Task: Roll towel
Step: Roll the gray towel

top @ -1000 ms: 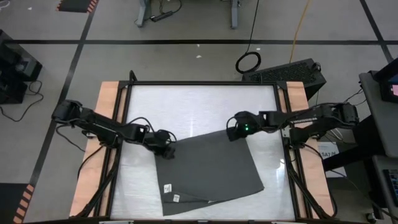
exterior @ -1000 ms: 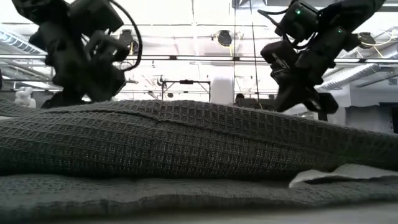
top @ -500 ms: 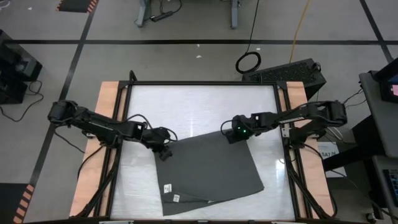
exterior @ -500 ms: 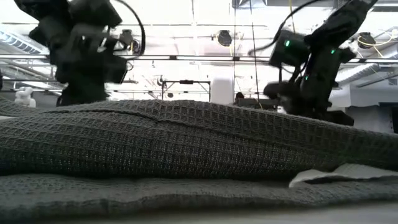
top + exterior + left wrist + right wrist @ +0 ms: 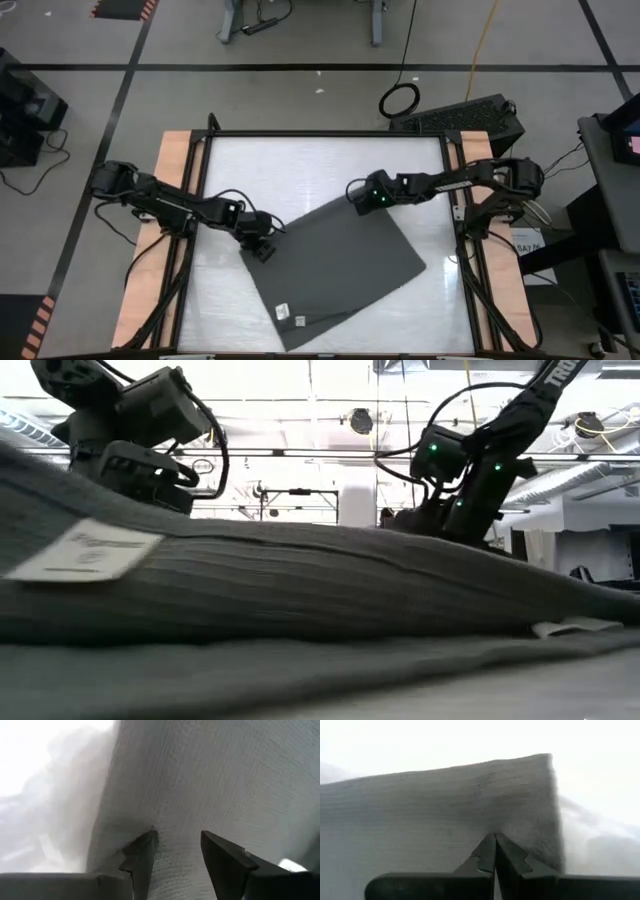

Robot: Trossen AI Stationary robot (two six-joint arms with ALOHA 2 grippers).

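Left tool sits on the towel at its 9 o'clock corner. In the left wrist view its fingers stand apart, pressed down onto the weave with cloth lying flat between them; whether it actually pinches the cloth I cannot tell. Right tool is at the towel's 12 o'clock corner, fingers clenched together with tips down on the fabric; no cloth visibly held between them, likely just pinning the corner.

Progress: rolling not started, by my read. The towel lies flat and folded over, an extra layer edge showing along its 6 o'clock side, turned diamond-wise on the bench. No roll, no curled edge anywhere. White tag shows near the 7 o'clock corner, with another small white label just beside it toward 5 o'clock. Left to do: lift one edge, curl it over, roll across the full length. All of it, basically.

Surface: bench top is a pale glossy sheet inside a black frame, wood strips at 3 and 9 o'clock. The towel covers the half toward 6 o'clock; the rest is bare.

Room: grey floor with black tape lines, a coiled cable and a dark box past the 1 o'clock corner, and desk legs at 12 o'clock. The low view shows an open ceiling with ducts and lights.
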